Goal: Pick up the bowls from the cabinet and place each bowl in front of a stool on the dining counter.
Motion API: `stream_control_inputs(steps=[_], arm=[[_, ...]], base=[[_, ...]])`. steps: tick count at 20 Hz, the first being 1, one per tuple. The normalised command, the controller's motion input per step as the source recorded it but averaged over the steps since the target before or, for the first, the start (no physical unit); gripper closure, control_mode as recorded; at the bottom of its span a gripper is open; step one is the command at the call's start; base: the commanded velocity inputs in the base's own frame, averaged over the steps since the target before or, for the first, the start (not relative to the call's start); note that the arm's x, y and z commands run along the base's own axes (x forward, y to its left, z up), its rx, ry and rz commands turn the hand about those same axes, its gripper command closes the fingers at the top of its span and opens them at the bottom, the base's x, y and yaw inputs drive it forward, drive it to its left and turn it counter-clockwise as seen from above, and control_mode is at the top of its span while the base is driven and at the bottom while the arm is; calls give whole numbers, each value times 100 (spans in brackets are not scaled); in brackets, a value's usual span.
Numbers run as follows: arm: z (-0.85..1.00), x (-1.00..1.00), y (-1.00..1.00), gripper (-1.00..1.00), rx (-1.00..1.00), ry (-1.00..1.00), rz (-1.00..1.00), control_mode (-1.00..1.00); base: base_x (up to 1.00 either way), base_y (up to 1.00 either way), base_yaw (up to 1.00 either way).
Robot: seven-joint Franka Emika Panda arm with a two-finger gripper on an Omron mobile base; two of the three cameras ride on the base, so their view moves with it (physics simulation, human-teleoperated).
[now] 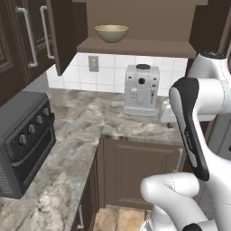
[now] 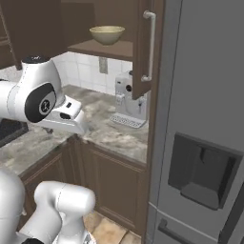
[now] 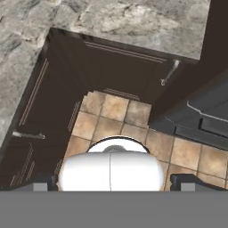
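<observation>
Item, nearest: the claw (image 3: pixel 111 182), its two dark tips showing at the bottom corners of the hand view, standing fully apart and holding nothing. It is pointing down at a tiled floor (image 3: pixel 116 116) and at the dark lower drawer cabinets (image 3: pixel 113 67) in the corner under the stone top.

Item, the arm (image 1: pixel 191 131): folded high over the base, its hand sitting just above the worktop (image 1: pixel 85 122) edge in the right base view, well below the shelf.

Item, mid-distance: a black toaster oven (image 1: pixel 25 137) is resting on the left run of the worktop; a white coffee machine (image 1: pixel 141 89) is standing near the tiled back wall, roughly under the open cabinet.

Item, farthest: the cabinet (image 1: pixel 135 18), doors swung open, long grey handles showing. One pale olive-beige bowl (image 1: pixel 111 33) is sitting upright on its shelf (image 1: pixel 135 46), toward the left. No second bowl is visible here.

Step in hand, by judgement: the approach to this bowl is only beginning; nothing is grasped yet. The next move is calling for the base to roll closer to the counter, the arm staying folded, and only later for the hand to lift and turn toward the shelf, clearing the coffee machine and the open right door (image 2: pixel 143 52), then to take the bowl by its rim.

Views compared: the right base view is showing a grey refrigerator (image 2: pixel 200 119) beside the cabinet; the left base view is giving the oven instead.
</observation>
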Motion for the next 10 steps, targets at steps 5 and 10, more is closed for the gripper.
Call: stream_control_inputs(steps=[5,10], arm=[[0,0,0,-100,0,0,0,100],[0,0,0,-100,0,0,0,100]], base=[[75,2,-19],[64,22,-22]])
